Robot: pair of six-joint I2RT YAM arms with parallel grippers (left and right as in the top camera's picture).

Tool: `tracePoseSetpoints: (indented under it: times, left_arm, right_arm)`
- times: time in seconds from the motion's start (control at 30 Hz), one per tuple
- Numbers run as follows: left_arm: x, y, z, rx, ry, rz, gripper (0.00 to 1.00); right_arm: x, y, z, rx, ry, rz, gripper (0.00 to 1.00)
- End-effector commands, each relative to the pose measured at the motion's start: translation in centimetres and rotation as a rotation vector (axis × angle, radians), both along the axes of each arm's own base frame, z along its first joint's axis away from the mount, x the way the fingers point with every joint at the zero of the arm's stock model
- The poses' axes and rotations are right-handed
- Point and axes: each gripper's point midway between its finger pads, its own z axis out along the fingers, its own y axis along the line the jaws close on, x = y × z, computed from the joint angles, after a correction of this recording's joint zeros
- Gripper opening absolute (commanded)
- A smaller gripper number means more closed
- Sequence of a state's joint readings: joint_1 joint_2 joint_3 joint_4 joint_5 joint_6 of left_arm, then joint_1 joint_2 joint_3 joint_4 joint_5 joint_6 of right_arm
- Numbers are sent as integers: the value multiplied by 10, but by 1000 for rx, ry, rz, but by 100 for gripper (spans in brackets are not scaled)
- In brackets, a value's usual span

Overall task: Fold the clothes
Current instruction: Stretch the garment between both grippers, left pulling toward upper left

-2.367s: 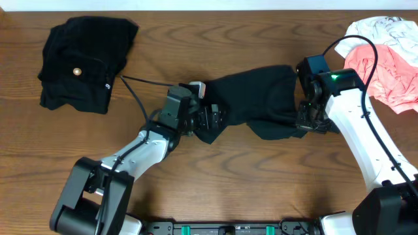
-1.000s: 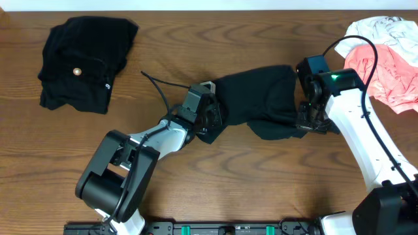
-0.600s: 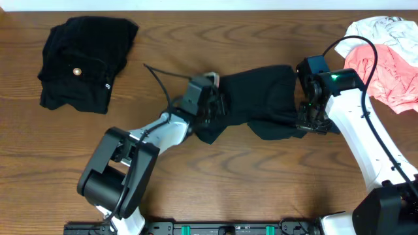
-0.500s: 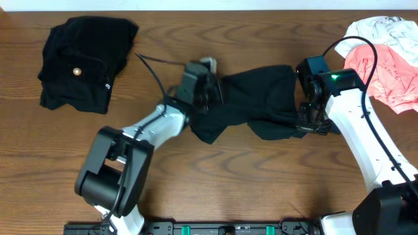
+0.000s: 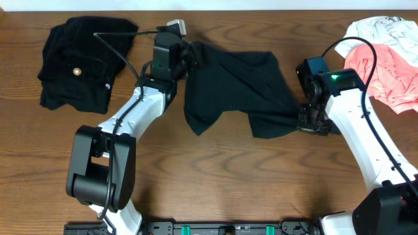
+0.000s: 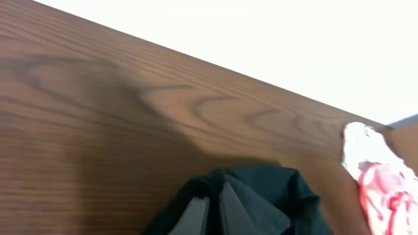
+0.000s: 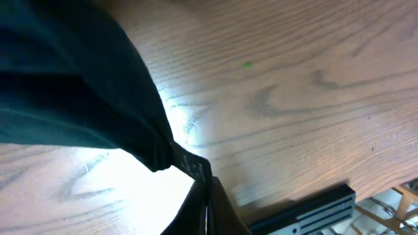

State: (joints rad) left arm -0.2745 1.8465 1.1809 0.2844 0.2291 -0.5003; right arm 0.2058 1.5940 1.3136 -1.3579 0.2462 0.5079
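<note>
A plain black shirt [image 5: 235,85] of the clothes lies stretched across the middle of the table between both arms. My left gripper [image 5: 188,55] is near the far edge, shut on the shirt's upper left part. In the left wrist view the left gripper [image 6: 214,199] has black fabric [image 6: 261,196] bunched around its closed fingers. My right gripper [image 5: 311,121] pinches the shirt's right lower corner. In the right wrist view the right gripper [image 7: 206,196] is shut on a hem [image 7: 186,162], with the cloth [image 7: 72,85] running up and to the left.
A folded black garment [image 5: 85,62] with a small pale button [image 5: 77,72] sits at the far left. Pink and white clothes [image 5: 385,59] are heaped at the far right corner, also showing as pink and white clothes [image 6: 382,189] in the left wrist view. A black rail [image 7: 307,209] runs along the table's near edge.
The left gripper shut on the shirt's edge and carried it up and to the left toward the far edge, pulling the shirt out wider. The right arm stayed put.
</note>
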Motion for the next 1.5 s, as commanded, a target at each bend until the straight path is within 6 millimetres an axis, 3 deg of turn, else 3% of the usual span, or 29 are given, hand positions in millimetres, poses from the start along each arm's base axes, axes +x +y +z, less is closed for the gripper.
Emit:
tracePoseSetpoints:
  times: [0.0, 0.27, 0.43, 0.47, 0.5, 0.53, 0.57, 0.63, 0.7, 0.8, 0.87, 0.97, 1.0, 1.07, 1.1, 1.13, 1.17, 1.27, 1.47]
  left_arm:
    - [13, 17, -4, 59, -19, 57, 6]
    - [27, 57, -9, 104, -28, 195, 6]
    - [31, 82, -9, 114, -29, 253, 6]
    - [32, 85, -8, 112, -32, 259, 11]
    - [33, 88, -7, 111, -36, 264, 35]
    - [34, 89, -5, 110, -40, 267, 66]
    - [34, 90, -2, 110, -45, 268, 87]
    - [32, 90, 6, 132, -67, 243, 96]
    - [27, 89, 21, 183, -99, 201, 100]
    - [12, 91, 38, 256, -102, 163, 100]
    - [-7, 94, 39, 293, -38, 142, 97]
    - [-43, 100, 23, 340, 118, 109, 78]
    - [-55, 101, 15, 353, 175, 99, 69]
    - [-79, 105, -6, 378, 296, 79, 47]
    - [-90, 106, -15, 387, 347, 69, 36]
    - [-99, 106, -24, 392, 390, 57, 15]
    - [-105, 106, -30, 394, 418, 47, 6]
    - [-123, 99, -54, 408, 473, 9, 6]
    - [-160, 69, -104, 444, 510, -98, 6]
  right_arm:
    - [1, -8, 11, -40, -25, 12, 1]
    - [0, -48, 27, -267, -92, -137, 1]
    - [14, -56, 28, -274, -170, -201, 1]
    - [18, -56, 28, -268, -189, -207, 4]
    - [23, -56, 28, -263, -207, -211, 7]
    - [25, -56, 28, -261, -218, -210, 17]
    - [29, -55, 28, -257, -227, -201, 43]
    - [32, -55, 31, -256, -234, -184, 88]
    - [34, -55, 35, -258, -238, -168, 91]
    - [36, -52, 43, -237, -251, -162, 86]
    - [36, -44, 43, -183, -251, -142, 82]
    - [42, -17, 36, -23, -236, -41, 71]
    - [46, -4, 33, 50, -233, 6, 65]
    - [51, 19, 26, 178, -237, 73, 33]
    - [53, 28, 23, 225, -240, 98, 27]
    - [54, 34, 19, 256, -240, 115, 23]
    - [53, 39, 14, 280, -236, 125, 23]
    - [47, 51, -2, 338, -209, 137, 33]
    - [27, 66, -37, 435, -148, 138, 31]
